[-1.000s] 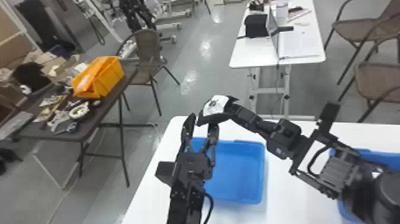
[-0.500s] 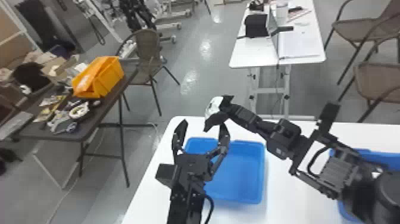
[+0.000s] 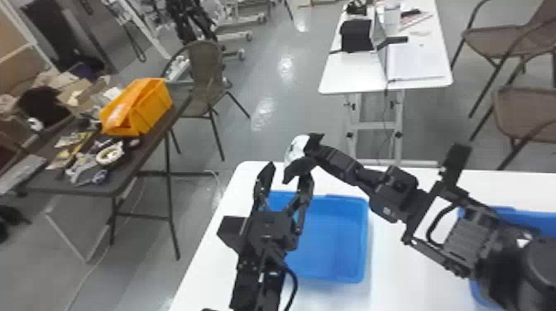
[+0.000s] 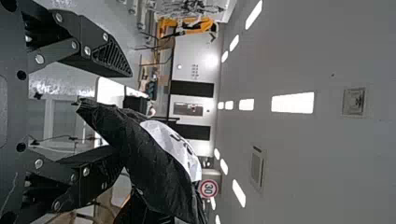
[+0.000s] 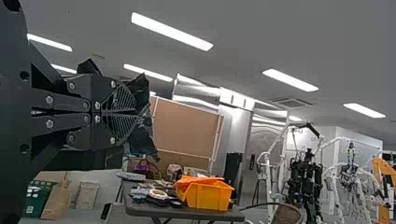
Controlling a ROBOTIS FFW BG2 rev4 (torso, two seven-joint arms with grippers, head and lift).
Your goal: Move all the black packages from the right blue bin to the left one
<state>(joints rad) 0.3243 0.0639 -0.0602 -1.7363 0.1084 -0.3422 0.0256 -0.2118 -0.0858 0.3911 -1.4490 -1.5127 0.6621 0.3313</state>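
Package (image 4: 152, 165) hung clamped in the right pincer (image 5: 136, 113), toward eleven o'clock from the left bin's middle (image 3: 335, 240); the left pincer (image 3: 288, 173) stood wide beside it. Judged light, soft, slippery: best gripped by a thick fold.

A white-labelled black package (image 4: 147, 163) hangs aloft near the left blue bin (image 3: 335, 242).
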